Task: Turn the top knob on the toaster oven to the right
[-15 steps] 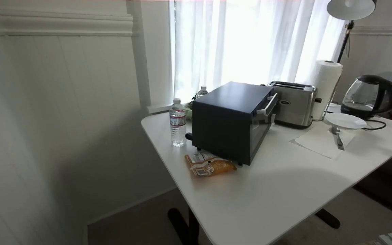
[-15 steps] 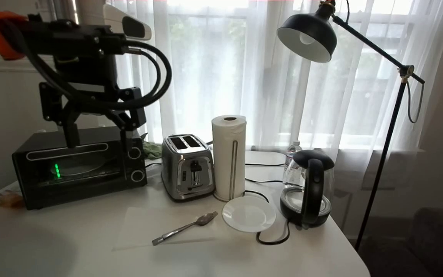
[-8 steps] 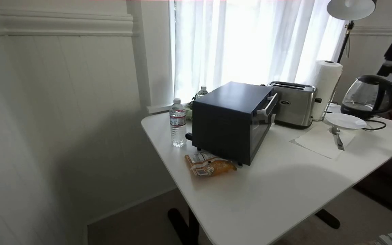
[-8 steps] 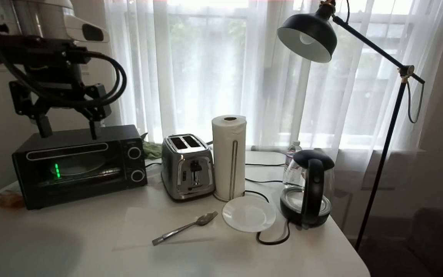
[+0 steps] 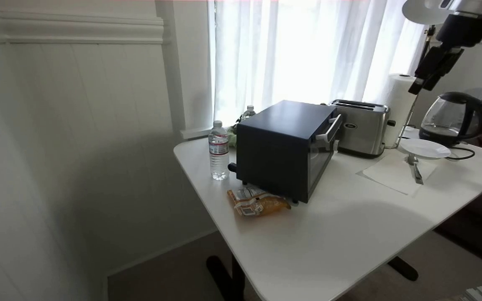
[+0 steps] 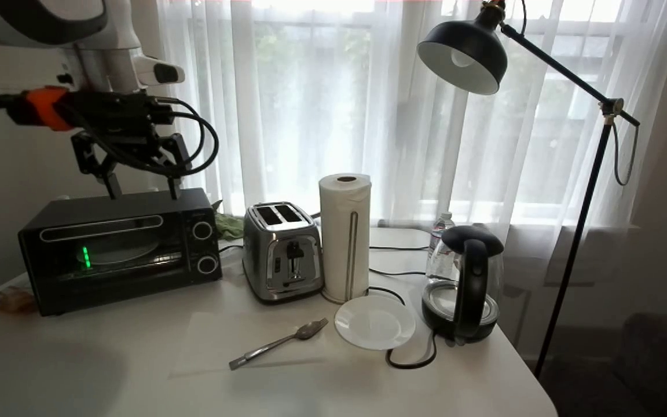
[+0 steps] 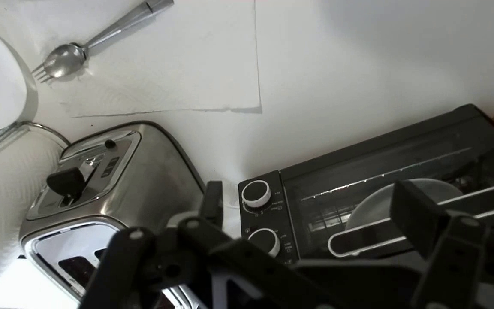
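Observation:
The black toaster oven (image 5: 272, 161) stands on the table in both exterior views (image 6: 119, 255), its glass door and knob panel facing front. Its top knob (image 6: 202, 230), a dark disc with a light rim, sits above the bottom knob (image 6: 206, 264). In the wrist view, which looks upside down, the top knob (image 7: 264, 241) is partly covered by a gripper finger, and the bottom knob (image 7: 256, 193) shows in full. My gripper (image 6: 145, 194) is open and empty, held in the air in front of and above the oven, apart from it. It also shows in an exterior view (image 5: 419, 85).
A silver slot toaster (image 6: 283, 252) stands close beside the knob panel. A paper towel roll (image 6: 345, 237), white plate (image 6: 375, 322), fork and spoon (image 6: 278, 344), and glass kettle (image 6: 464, 284) are farther along. An orange bag (image 5: 260, 202) and water bottle (image 5: 219, 150) are at the oven's other end.
In an exterior view my gripper has come in from the right edge and moved toward the oven. It moved farther from the camera facing the oven front. It stays open.

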Available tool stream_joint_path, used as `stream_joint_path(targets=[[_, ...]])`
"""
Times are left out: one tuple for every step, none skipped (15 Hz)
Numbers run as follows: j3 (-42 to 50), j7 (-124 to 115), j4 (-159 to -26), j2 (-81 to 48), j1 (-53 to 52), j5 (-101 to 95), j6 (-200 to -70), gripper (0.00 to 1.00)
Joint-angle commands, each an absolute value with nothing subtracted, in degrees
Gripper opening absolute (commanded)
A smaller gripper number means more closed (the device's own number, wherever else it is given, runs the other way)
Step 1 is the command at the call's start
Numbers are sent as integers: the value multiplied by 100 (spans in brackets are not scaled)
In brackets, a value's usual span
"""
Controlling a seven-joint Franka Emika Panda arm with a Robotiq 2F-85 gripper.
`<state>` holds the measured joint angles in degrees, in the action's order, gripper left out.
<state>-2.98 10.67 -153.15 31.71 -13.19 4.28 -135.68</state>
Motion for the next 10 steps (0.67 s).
stream_joint_path(targets=[[-98,1354,-14686,2321,-1366,688,-13757,100],[-236,1190,-15026,2764,-1279,533,-13667,100],[-228,1205,-14934,2622,-1259,539,-13676,100],[-231,1205,-14924,2574,-1252,539,-13676,100],[-239,1204,-14931,2573,-1254,538,-13677,100],[-248,1202,-14939,2595,-1257,536,-13676,100],[-247,1202,-14943,2616,-1258,536,-13676,100],[-248,1202,-14943,2621,-1259,535,-13676,100],[-252,1201,-14944,2622,-1260,535,-13676,100],[-251,1201,-14944,2623,-1259,535,-13676,100]])
